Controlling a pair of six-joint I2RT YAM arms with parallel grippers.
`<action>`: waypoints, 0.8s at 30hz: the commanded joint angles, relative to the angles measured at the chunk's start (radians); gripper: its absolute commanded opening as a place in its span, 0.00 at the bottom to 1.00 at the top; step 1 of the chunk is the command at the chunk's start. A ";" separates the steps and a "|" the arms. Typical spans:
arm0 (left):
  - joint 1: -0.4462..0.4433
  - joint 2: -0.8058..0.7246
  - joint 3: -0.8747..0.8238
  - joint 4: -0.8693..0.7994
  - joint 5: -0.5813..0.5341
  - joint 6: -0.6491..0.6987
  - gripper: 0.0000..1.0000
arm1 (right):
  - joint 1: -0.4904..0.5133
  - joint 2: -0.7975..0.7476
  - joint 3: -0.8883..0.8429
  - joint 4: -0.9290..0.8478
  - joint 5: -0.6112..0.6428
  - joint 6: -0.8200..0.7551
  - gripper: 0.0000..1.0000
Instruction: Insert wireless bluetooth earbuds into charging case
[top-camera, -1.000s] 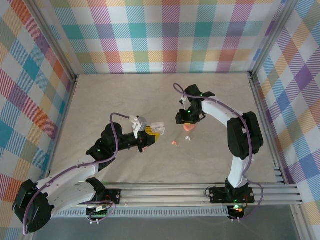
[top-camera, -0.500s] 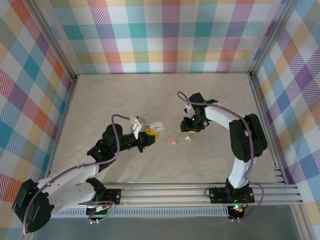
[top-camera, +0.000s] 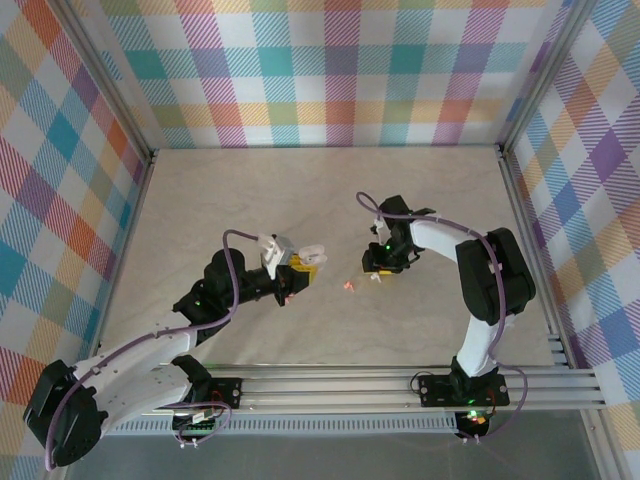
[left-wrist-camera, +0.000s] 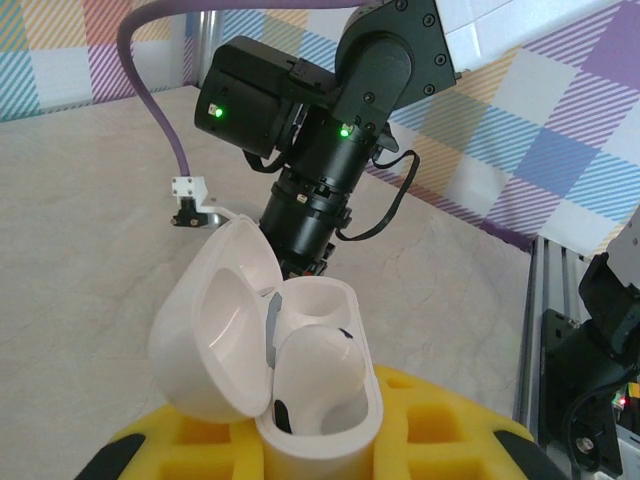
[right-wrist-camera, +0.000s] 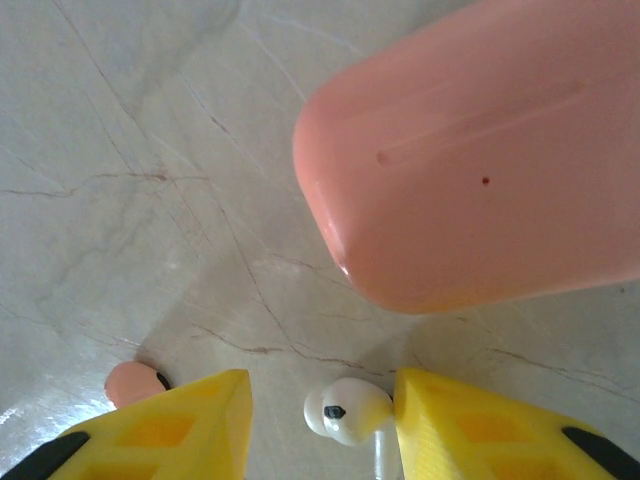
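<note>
- The left pincer (top-camera: 298, 263) is clamped on the white charging case (left-wrist-camera: 310, 400), raised off the counter (top-camera: 250, 190) left of centre
- Its wrist camera shows the case's lid (left-wrist-camera: 215, 330) swung open to the left. A rounded white shape sits in the well; it may be an earbud already seated, but I can't be sure from this angle
- The right pincer (right-wrist-camera: 320, 420) is down low at the counter with its yellow fingertips (right-wrist-camera: 190, 425) partly apart
- A white earbud (right-wrist-camera: 345, 410) lies between those fingertips, touching the right one, with a gap on the other side, so it isn't pinched
- A salmon-pink earbud (right-wrist-camera: 133, 383) lies on the counter just outside the left fingertip
- The right wrist camera also shows the pink case (right-wrist-camera: 480, 160) close up, looming over the counter ahead of the fingertips
- From above, both loose earbuds are tiny specks between the two arms, with the pink one nearer the left arm
- The left wrist camera looks past the white case to the right arm (left-wrist-camera: 320, 110), bent low over the counter
</note>
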 joint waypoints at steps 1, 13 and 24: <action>-0.011 -0.022 -0.009 -0.003 -0.025 0.018 0.00 | 0.007 -0.039 -0.027 -0.011 -0.039 0.026 0.43; -0.011 -0.015 -0.003 -0.001 -0.024 0.013 0.00 | 0.040 -0.113 -0.095 0.018 -0.091 0.102 0.43; -0.011 -0.079 -0.021 -0.036 -0.045 0.013 0.00 | 0.052 -0.226 -0.105 -0.010 0.002 0.132 0.42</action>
